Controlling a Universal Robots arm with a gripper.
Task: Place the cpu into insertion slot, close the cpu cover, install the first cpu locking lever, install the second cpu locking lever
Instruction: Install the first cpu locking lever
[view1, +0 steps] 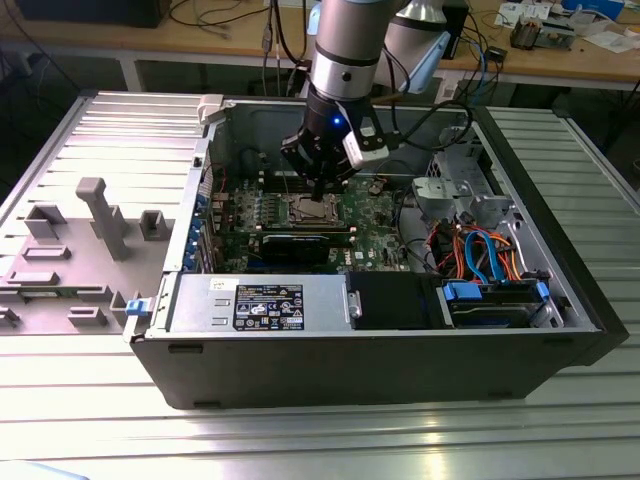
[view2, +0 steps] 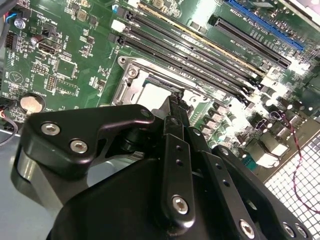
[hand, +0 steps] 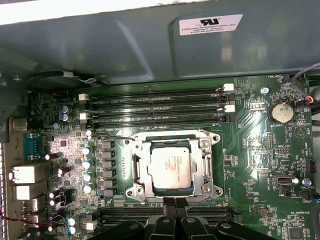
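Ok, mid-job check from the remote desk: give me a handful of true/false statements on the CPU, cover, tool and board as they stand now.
1. The cpu lies in the insertion slot. True.
2. The cpu cover is down around the chip, its cut-out showing the metal top. True.
3. The tool hangs over the drive cage at the exterior view's right. False: it stands at the socket's edge, over the green circuit board.
4. The memory slots are filled with modules. False: they look empty.
5. A round coin battery sits on the board. True.
6. The computer case has its side panel fitted. False: the case is open, board exposed.
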